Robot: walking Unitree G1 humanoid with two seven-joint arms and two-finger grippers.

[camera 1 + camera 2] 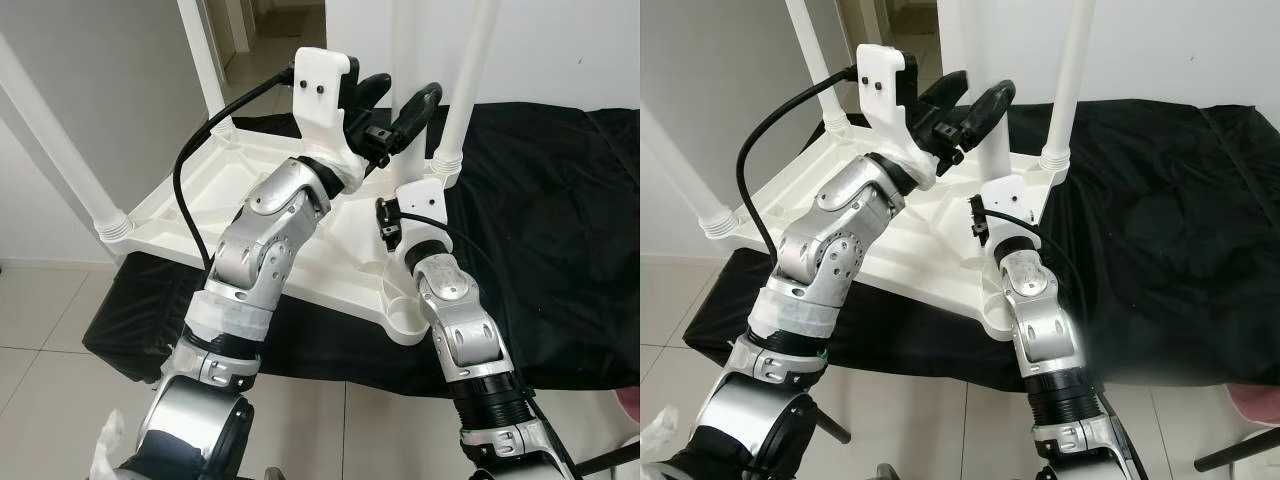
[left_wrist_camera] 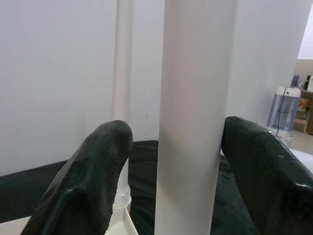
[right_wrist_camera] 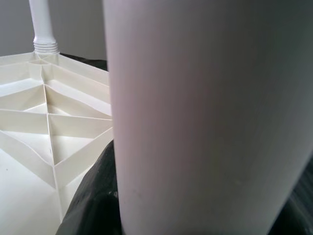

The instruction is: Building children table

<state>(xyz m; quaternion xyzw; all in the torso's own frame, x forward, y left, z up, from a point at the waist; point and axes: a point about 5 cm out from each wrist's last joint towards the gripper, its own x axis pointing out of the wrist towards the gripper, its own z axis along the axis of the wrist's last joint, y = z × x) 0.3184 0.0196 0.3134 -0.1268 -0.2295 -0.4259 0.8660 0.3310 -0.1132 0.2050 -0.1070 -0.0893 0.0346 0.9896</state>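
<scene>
The children's table [image 1: 300,250] lay upside down on a black cloth [image 1: 540,230], three legs in. The left gripper [image 1: 395,105] straddled the fourth leg [image 2: 195,117] unclenched; the right gripper [image 3: 146,196] apparently clasped it lower — seating it — twisting home comes next
</scene>
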